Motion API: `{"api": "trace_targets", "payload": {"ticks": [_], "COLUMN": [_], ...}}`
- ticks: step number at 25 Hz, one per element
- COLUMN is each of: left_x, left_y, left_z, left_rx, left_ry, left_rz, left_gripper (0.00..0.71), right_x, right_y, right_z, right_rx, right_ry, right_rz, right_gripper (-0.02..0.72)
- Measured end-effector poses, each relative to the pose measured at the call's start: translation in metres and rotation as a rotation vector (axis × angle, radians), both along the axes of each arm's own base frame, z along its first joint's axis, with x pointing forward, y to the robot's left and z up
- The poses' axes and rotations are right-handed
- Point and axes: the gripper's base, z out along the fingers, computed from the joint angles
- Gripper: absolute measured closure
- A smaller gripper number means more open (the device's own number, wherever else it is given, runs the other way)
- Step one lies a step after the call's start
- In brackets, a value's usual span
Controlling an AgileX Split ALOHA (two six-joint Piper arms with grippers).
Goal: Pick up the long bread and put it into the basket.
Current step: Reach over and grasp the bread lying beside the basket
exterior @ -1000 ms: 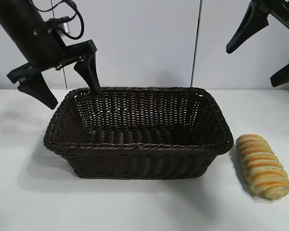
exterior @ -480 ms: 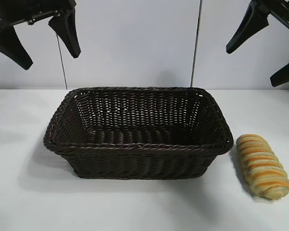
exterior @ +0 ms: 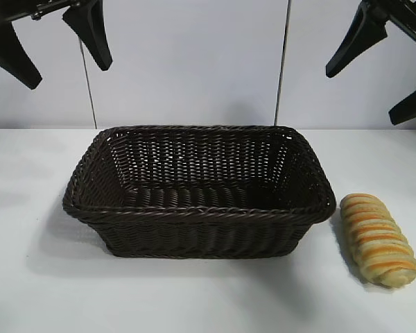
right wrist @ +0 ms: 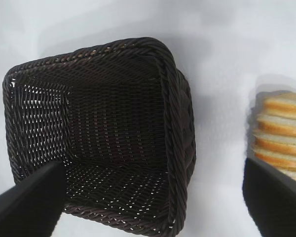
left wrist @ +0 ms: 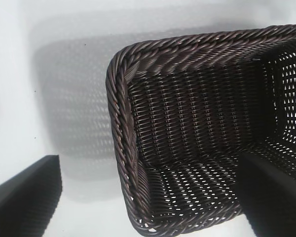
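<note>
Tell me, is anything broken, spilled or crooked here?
Nothing stands out. The basket sits upright and whole on the table, with nothing inside. The long bread lies intact beside it. The left end effector and right end effector hang open above.

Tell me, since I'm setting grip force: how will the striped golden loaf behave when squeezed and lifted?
The striped golden loaf looks soft, so it would probably dent under hard fingers. Its rounded sides suggest it may roll if nudged. It seems light for its size.
</note>
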Motion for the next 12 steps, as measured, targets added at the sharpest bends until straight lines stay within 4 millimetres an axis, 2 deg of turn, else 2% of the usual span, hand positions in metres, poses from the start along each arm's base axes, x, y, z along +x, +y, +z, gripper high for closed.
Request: {"api": "trace_targets", "payload": {"ticks": [6,9,12], "left_x": [-0.008,-0.017,-0.025], "left_y": [0.004,0.013,0.033], "left_z": [0.004,0.021,0.041], "left_rx": [0.050,0.096,0.110], "left_ry": [0.034,-0.017,-0.069], "left_rz": [-0.042,-0.048,-0.002], "left_gripper": [0.023,0.023,0.023], "right_x": [0.000,0.000,0.000], "right_y": [0.000,0.000,0.000], "right_z": [0.000,0.000,0.000], "right_rx": [-0.001,-0.001,-0.001], "right_ry": [0.001,0.001,0.001], "right_rz": [0.004,0.004,0.005], "right_gripper": [0.008,0.008,0.008]}}
